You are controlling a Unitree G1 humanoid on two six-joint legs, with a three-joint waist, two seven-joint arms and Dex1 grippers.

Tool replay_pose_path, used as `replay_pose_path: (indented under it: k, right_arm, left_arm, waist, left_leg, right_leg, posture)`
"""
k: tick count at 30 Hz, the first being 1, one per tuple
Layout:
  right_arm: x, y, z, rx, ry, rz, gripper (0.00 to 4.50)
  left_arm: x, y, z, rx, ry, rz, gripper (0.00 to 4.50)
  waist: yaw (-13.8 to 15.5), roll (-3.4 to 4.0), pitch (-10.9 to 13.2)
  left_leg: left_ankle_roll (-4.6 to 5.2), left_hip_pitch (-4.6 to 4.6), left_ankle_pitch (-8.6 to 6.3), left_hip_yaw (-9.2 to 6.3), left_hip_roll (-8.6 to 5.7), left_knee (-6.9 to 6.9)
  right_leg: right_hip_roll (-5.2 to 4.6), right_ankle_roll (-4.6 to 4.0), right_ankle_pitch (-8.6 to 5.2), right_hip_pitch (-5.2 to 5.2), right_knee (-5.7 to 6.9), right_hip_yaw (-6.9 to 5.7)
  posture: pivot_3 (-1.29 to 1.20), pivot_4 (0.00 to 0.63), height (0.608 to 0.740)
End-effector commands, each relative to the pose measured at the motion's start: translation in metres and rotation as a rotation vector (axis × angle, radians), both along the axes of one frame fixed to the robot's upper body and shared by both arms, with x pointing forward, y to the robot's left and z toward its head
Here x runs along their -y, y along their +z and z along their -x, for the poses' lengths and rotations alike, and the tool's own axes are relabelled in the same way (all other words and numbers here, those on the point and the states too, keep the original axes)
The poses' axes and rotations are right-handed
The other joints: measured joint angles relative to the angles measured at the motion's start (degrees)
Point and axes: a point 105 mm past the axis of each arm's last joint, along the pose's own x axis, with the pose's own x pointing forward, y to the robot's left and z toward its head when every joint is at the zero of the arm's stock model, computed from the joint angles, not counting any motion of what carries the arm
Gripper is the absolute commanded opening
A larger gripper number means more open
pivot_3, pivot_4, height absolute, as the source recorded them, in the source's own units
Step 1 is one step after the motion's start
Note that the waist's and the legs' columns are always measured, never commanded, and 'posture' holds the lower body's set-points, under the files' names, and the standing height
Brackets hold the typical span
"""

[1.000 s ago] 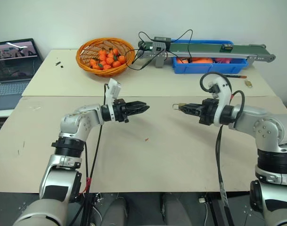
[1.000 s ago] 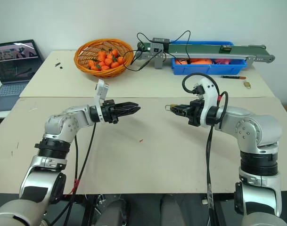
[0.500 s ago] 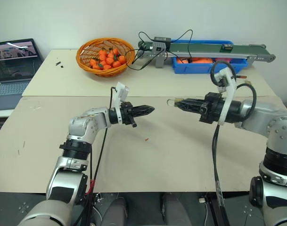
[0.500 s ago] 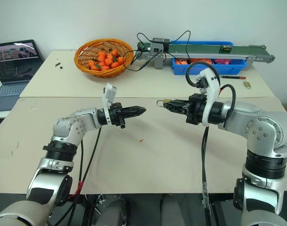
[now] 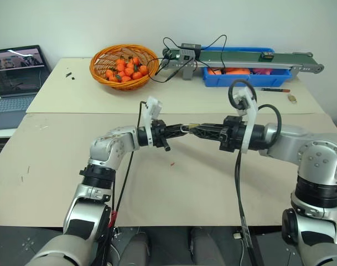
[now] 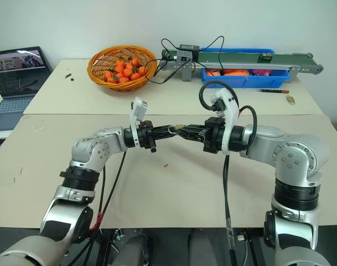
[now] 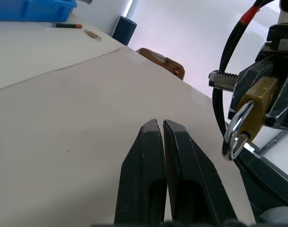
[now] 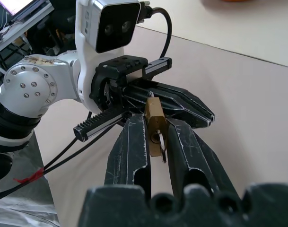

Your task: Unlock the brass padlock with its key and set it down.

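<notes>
The right end effector (image 8: 155,137) is gripping the brass padlock (image 8: 155,126) between its fingers, above the beige worktop (image 5: 212,183) — shackle pointing at the left end effector (image 7: 159,137), which is sitting fully closed, tips just beside the padlock.

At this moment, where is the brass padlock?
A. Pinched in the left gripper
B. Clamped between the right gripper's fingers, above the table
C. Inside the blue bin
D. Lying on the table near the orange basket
B: the right wrist view shows the brass padlock clamped between the right gripper's two fingers, raised off the table.
</notes>
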Motion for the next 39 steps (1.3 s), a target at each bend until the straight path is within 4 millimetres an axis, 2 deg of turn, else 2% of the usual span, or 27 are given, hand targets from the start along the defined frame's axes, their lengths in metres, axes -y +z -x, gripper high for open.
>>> replay_pose_path:
  k: [1,14,27,39]
  right_arm:
    - [-0.004,0.013,0.001,0.064,0.014,-0.014,0.11]
    - [0.001,0.012,-0.005,0.072,-0.012,-0.003,0.11]
    - [0.011,-0.004,-0.015,0.075,-0.043,0.042,0.11]
    - [0.010,-0.008,-0.015,0.085,-0.035,0.050,0.11]
  left_arm:
    - [0.006,0.012,0.008,0.034,-0.029,0.024,0.22]
    - [0.006,0.010,0.013,0.019,-0.029,0.022,0.22]
    - [0.002,0.007,0.014,0.014,-0.013,0.004,0.22]
    - [0.001,0.008,0.011,0.026,0.007,-0.006,0.22]
  waist:
    - [0.0,0.00,0.0]
    - [0.0,0.00,0.0]
    - [0.0,0.00,0.0]
    - [0.0,0.00,0.0]
  left_leg:
    - [0.00,0.00,0.00,0.00,0.00,0.00]
    - [0.00,0.01,0.00,0.00,0.00,0.00]
    - [0.00,0.01,0.00,0.01,0.00,0.00]
    - [0.00,0.01,0.00,0.01,0.00,0.00]
  right_leg:
    - [0.00,0.00,0.00,0.00,0.00,0.00]
    - [0.00,0.00,0.00,0.00,0.00,0.00]
    - [0.00,0.00,0.00,0.01,-0.01,0.00]
    - [0.00,0.00,0.00,0.00,-0.02,0.00]
  posture:
    - [0.00,0.150,0.717]
    - [0.00,0.150,0.717]
    - [0.00,0.150,0.717]
    - [0.00,0.150,0.717]
